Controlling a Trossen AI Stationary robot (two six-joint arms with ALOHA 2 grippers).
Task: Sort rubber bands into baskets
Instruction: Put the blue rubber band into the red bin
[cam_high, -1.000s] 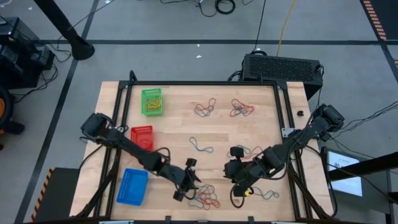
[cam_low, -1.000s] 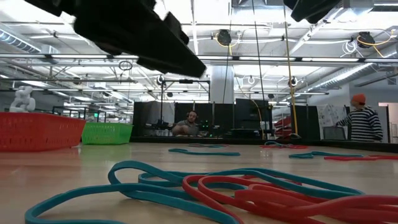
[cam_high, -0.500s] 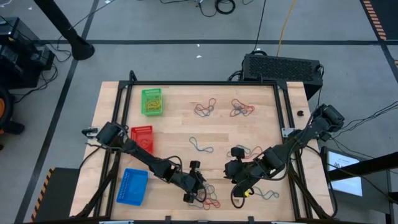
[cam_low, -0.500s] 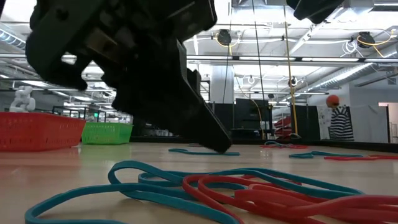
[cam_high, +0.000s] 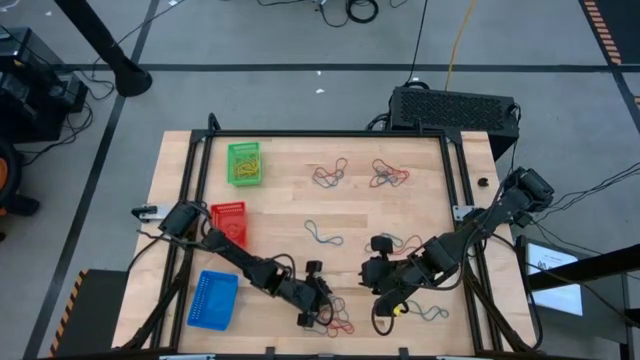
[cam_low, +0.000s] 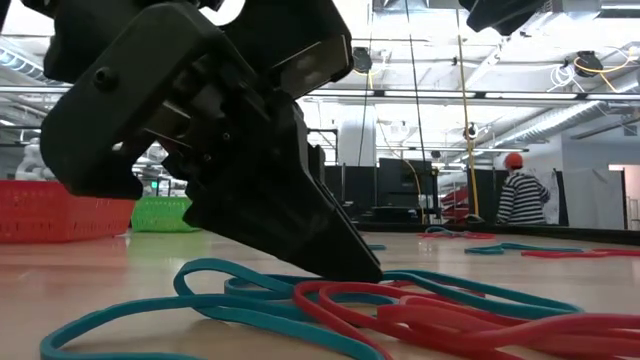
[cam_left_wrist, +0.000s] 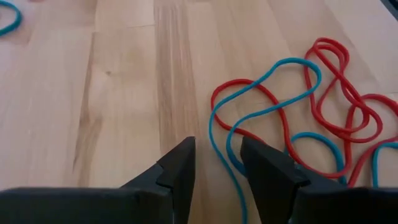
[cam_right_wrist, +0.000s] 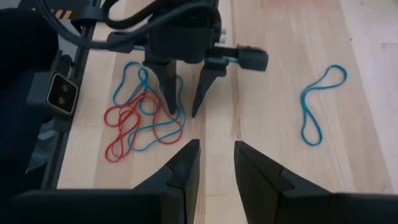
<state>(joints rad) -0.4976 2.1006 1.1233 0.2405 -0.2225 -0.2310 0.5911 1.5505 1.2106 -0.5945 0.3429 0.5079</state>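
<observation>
The left gripper (cam_high: 312, 312) is low at the near edge of the table (cam_high: 280, 215), its fingers (cam_left_wrist: 180, 165) parted by a narrow gap and down on the wood at the left side of a tangle of red and blue bands (cam_high: 335, 320). One blue loop (cam_left_wrist: 261, 106) runs up between the fingertips, but nothing is pinched. In the low view the gripper's dark body fills the left half, blocking the middle of the room, its tip touching the bands (cam_low: 420, 310) in front.

The right gripper (cam_high: 385, 300) hangs just right of the tangle, fingers (cam_right_wrist: 186, 165) also slightly apart and empty, aimed at the left gripper (cam_right_wrist: 186, 109). A lone blue band (cam_high: 323, 235) lies mid-table, with more clusters (cam_high: 330, 173) at the far side and a few bands (cam_high: 430, 312) near right.

The green basket (cam_high: 244, 162) sits far left with yellow bands inside, the red basket (cam_high: 229, 220) nearer, the blue basket (cam_high: 213, 298) at the near left corner. A black box (cam_high: 452, 108) stands beyond the far right edge.

The table is pale wood in a black frame on grey floor. Beyond is a workshop hall with ceiling lights; a person in a striped top (cam_low: 518, 195) stands at the right.

A second ago the left gripper was raised and slightly further left; it has since dropped onto the tangle. The right arm is unchanged.
</observation>
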